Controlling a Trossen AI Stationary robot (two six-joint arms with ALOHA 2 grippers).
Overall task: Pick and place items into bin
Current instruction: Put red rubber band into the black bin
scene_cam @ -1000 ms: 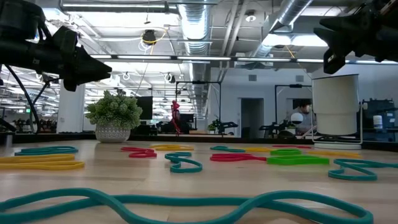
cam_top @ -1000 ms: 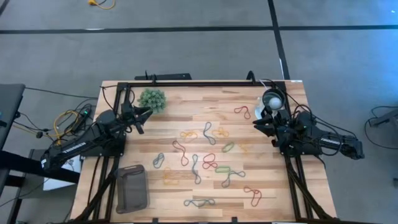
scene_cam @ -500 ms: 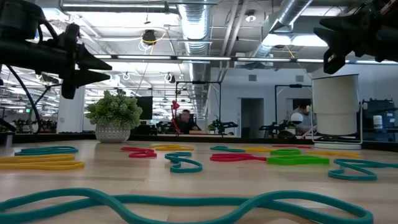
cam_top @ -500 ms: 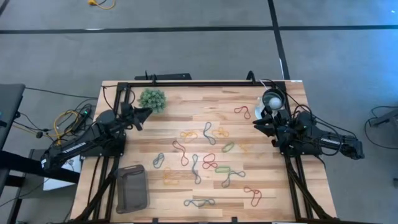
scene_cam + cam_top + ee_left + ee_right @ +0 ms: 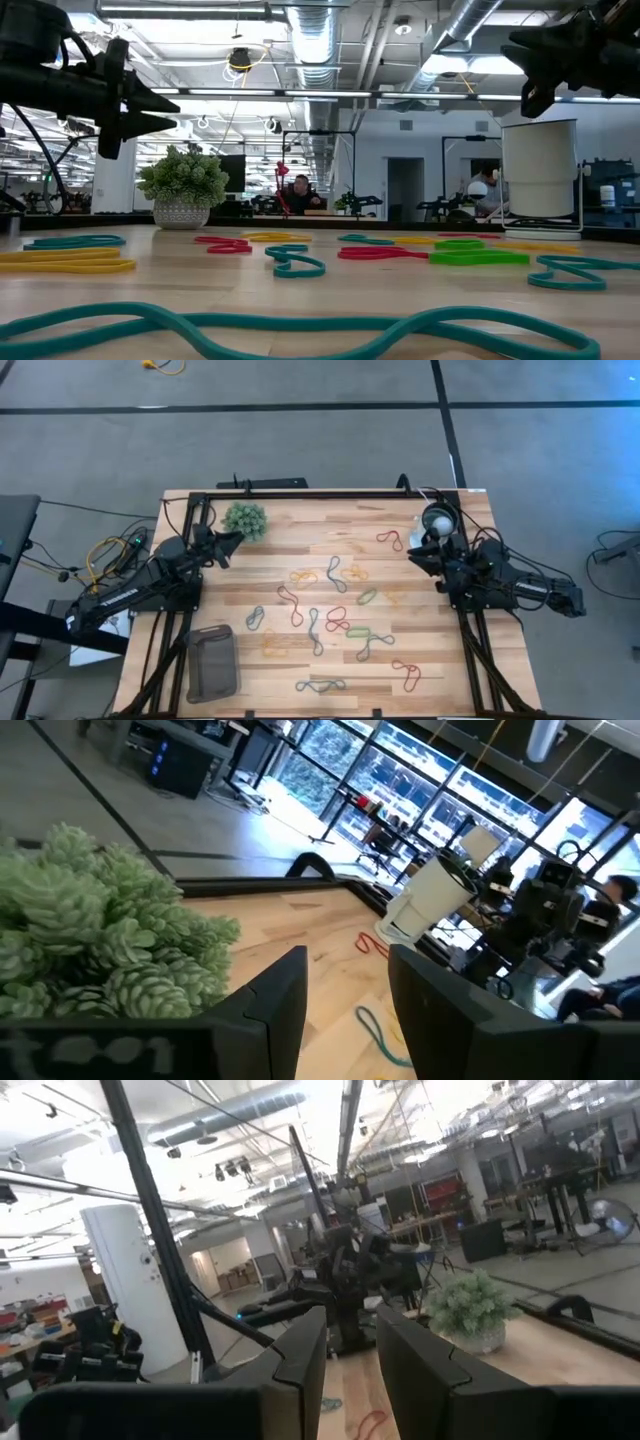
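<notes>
Several rubber-band items [image 5: 330, 615], red, yellow, green and blue-grey, lie flat and scattered over the middle of the wooden table [image 5: 300, 550]. The dark grey bin [image 5: 211, 662] rests on the table at its near left corner. My left gripper [image 5: 233, 544] hovers open above the table's left side, next to the green plant ball [image 5: 245, 520]; its fingers [image 5: 275, 1005] have nothing between them. My right gripper [image 5: 413, 556] hovers open above the right side, near the white lamp [image 5: 438, 520], also holding nothing [image 5: 350, 1350].
A black metal frame [image 5: 300, 495] runs along the far edge and down both sides of the table. The plant ball stands at the far left and the white lamp at the far right. Beyond the table, a person [image 5: 297, 192] sits in the room.
My left gripper has rolled about the line it points along, staying where it was; in the low view its two fingers now show apart, one above the other. The bands and the bin have kept still.
</notes>
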